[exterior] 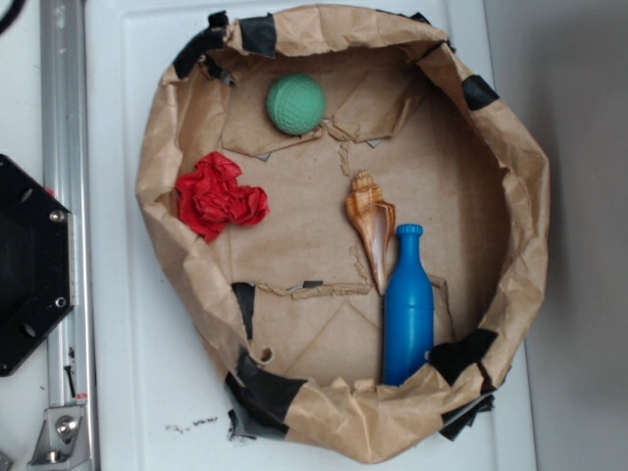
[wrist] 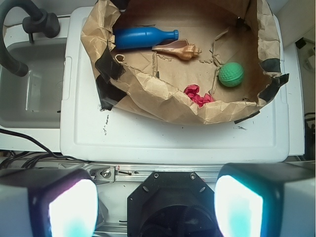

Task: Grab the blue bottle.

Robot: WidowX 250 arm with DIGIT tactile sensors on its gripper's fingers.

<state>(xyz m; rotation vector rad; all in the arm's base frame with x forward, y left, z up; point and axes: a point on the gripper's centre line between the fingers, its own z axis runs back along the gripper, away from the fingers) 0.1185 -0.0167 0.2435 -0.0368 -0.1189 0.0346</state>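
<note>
The blue bottle (exterior: pixel 407 306) lies on its side inside a brown paper nest (exterior: pixel 167 226), near the nest's lower right wall, neck pointing up in the exterior view. In the wrist view the bottle (wrist: pixel 143 37) lies at the far left of the nest, neck to the right. A brown seashell (exterior: pixel 373 224) lies just beside its neck. My gripper (wrist: pixel 155 207) is not in the exterior view. In the wrist view its two fingers stand wide apart with nothing between them, high above the arm's black base and well short of the nest.
A green ball (exterior: pixel 295 103) and a red crumpled wad (exterior: pixel 218 197) also lie in the nest. The nest sits on a white lid (wrist: pixel 168 140). A black base plate (exterior: pixel 29 265) and metal rail (exterior: pixel 64 196) are at left. A sink (wrist: pixel 29 84) shows beside the lid.
</note>
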